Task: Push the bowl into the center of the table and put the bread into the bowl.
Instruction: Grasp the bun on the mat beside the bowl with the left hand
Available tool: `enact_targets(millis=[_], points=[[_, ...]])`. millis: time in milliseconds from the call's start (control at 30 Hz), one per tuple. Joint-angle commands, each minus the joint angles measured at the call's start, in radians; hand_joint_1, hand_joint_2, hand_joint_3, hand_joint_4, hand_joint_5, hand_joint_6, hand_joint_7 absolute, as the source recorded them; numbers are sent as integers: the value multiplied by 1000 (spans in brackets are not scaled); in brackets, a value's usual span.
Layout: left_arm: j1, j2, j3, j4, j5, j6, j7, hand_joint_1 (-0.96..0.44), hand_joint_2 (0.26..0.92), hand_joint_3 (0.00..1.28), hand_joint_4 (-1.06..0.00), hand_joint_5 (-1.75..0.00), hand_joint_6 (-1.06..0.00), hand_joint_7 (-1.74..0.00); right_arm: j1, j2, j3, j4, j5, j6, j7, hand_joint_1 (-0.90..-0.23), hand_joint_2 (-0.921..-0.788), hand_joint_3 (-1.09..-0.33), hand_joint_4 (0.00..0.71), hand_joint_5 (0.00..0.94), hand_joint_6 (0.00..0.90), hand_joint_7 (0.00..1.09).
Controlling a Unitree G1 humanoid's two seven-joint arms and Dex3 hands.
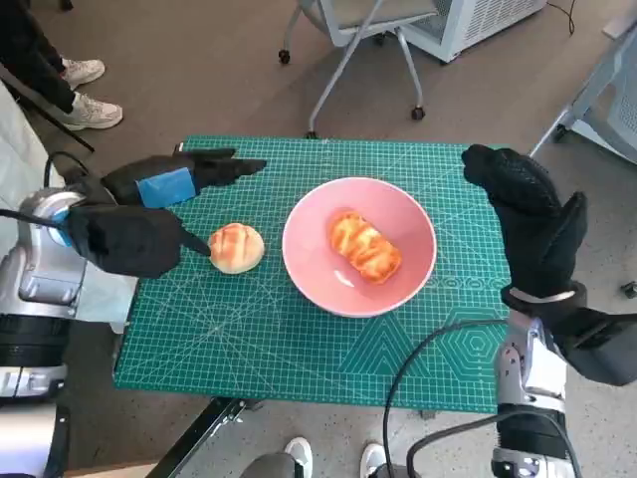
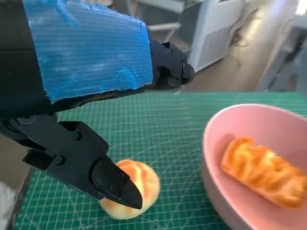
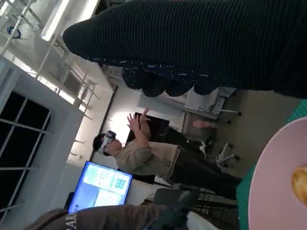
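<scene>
On the green mat (image 1: 299, 339), a pink bowl (image 1: 418, 261) sits mid-table, holding one bread (image 1: 364, 246). Left of it, the left hand (image 1: 164, 204), fingers spread and gripping nothing, hovers above a round bun (image 1: 237, 247). Right hand (image 1: 528, 219) hangs open beyond the bowl's right edge.

A small table covered by a green cutting mat (image 1: 299, 349) printed with a pale grid is seen across the middle of the head view. A pink bowl (image 1: 408, 269) is set on the mat just right of the frame's centre. A round bread roll (image 1: 237, 247) lies directly on the mat just left of the bowl, apart from its rim.
</scene>
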Motion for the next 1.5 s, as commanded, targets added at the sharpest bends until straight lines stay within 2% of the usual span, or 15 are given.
enact_targets(millis=[33,533,1133,1267,1333,1400,1433,1467,1500], points=[[-25,-27,-32,52,31,18,23,-152,695,3,-67,0,-212,-5,35,-11,3,-10,-5,15,6,-682,-921,-774,175,0,44,483],[-55,-70,-121,202,132,57,69,-181,702,5,-68,-2,-214,-3,40,-30,0,-6,-19,10,5,-688,-921,-795,176,1,16,483],[-107,-173,-253,493,260,83,181,-117,715,14,-192,-20,-293,-21,38,-30,7,-7,-15,24,4,-691,-921,-799,175,0,9,489],[-119,-184,-280,536,285,75,212,-64,763,32,-340,-29,-418,-32,40,-30,8,-11,-11,28,7,-690,-921,-800,175,0,8,491],[-118,-182,-288,549,294,53,244,-27,816,40,-553,-59,-562,-58,40,-30,8,-11,-11,28,7,-690,-921,-800,175,0,7,492],[-112,-175,-290,558,297,17,290,-7,843,43,-666,-80,-640,-73,40,-30,9,-9,-10,27,8,-690,-921,-800,174,0,6,493],[-109,-172,-290,562,297,-2,315,-5,859,50,-685,-291,-622,-292,39,-29,9,-8,-10,27,8,-690,-921,-800,174,0,6,494],[-105,-167,-290,565,298,-21,342,-3,881,82,-684,-630,-569,-634,39,-29,9,-6,-10,27,9,-690,-921,-800,174,0,6,494],[-104,-164,-290,568,298,-34,361,-2,889,86,-689,-750,-563,-740,38,-28,10,-5,-9,26,9,-690,-921,-801,174,0,5,495]])
